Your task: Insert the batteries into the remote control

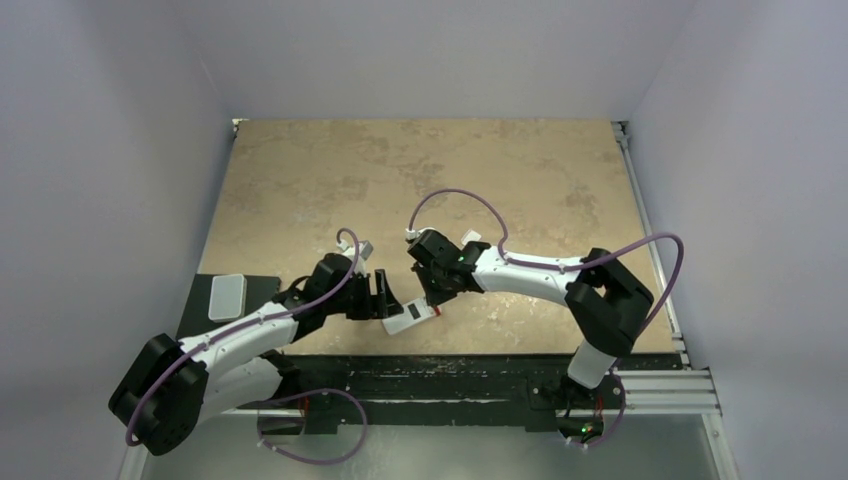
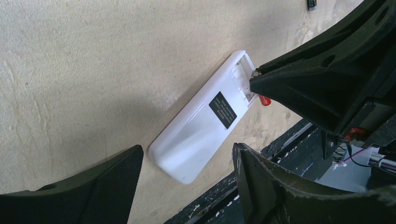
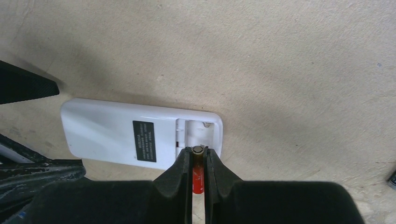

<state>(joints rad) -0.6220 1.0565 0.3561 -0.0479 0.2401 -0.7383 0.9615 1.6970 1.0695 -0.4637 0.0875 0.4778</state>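
Note:
The white remote control [image 1: 407, 320] lies back up near the table's front edge, its battery bay [image 3: 201, 131] open and empty. My right gripper [image 3: 198, 151] is shut on the reddish-orange battery [image 3: 198, 176], with the battery's metal end at the edge of the bay. In the left wrist view the remote [image 2: 201, 126] lies slanted, and the right gripper's fingers [image 2: 303, 79] cover part of the bay. My left gripper [image 2: 187, 150] is open, its jaws standing either side of the remote's closed end without touching it. The dark battery [image 2: 312, 4] lies on the table beyond the remote and also shows in the right wrist view [image 3: 392, 179].
A light-grey rounded plate [image 1: 227, 296] sits on a black mat [image 1: 262, 292] at the left. The black front rail [image 1: 450, 372] runs just below the remote. Both arms [image 1: 530, 270] crowd the near middle of the table.

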